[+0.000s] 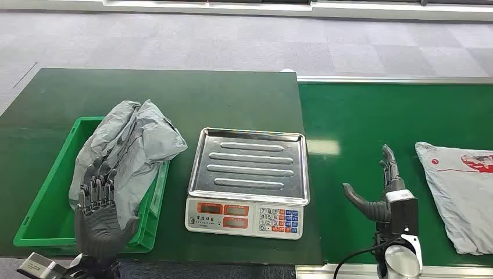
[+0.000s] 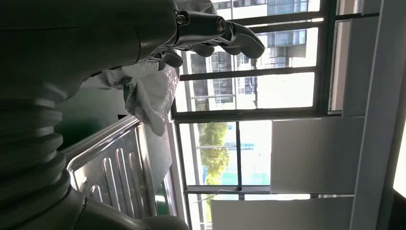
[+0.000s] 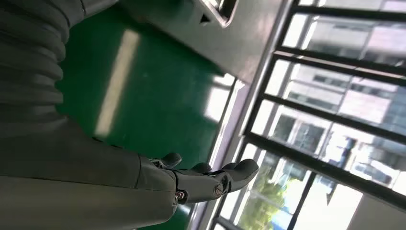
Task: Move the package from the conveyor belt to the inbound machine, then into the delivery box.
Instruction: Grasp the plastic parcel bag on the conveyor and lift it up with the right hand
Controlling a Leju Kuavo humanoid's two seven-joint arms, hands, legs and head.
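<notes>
A crumpled grey package (image 1: 131, 142) lies in the green delivery box (image 1: 43, 218), draped over its right wall; its edge (image 2: 148, 91) hangs past the fingers in the left wrist view. My left hand (image 1: 102, 212) is at the box's near end, fingers spread and reaching up against the package without gripping it. The inbound machine, a scale with a bare steel tray (image 1: 250, 163), stands at the centre. Over the green conveyor belt (image 1: 360, 128), my right hand (image 1: 383, 195) is held open and upright with nothing in it. Another grey package (image 1: 462, 195) with red print lies on the belt to its right.
The scale's keypad and displays (image 1: 244, 216) face the near edge. A dark green table (image 1: 174, 99) carries the box and scale and meets the belt beside the scale's right side. Grey carpet (image 1: 232, 40) stretches beyond.
</notes>
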